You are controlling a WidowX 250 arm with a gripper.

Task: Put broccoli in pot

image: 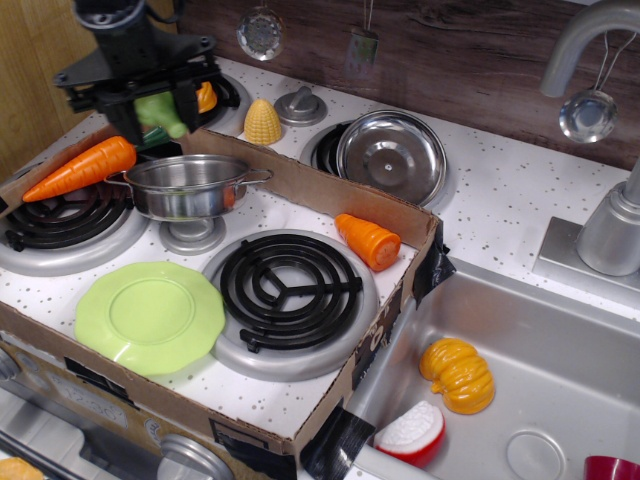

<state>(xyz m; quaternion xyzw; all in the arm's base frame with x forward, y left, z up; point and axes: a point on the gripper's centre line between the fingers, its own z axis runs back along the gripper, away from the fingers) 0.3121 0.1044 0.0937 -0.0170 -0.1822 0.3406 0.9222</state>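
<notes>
My black gripper [152, 108] hangs at the upper left, shut on the light-green broccoli [160, 112], which shows between its fingers. It holds the broccoli in the air, just above and behind the left rim of the shiny steel pot [190, 186]. The pot stands on a small round stand between the burners, two wire handles out to the sides. A whole orange carrot [80, 168] lies just left of the pot, on the left burner.
A cardboard tray wall [330, 190] surrounds the stove. A lime-green plate [150, 316] lies in front, a carrot piece [368, 241] right of the pot, a steel lid [392, 156] and corn [262, 122] behind. A sink [560, 360] with toy food is at right.
</notes>
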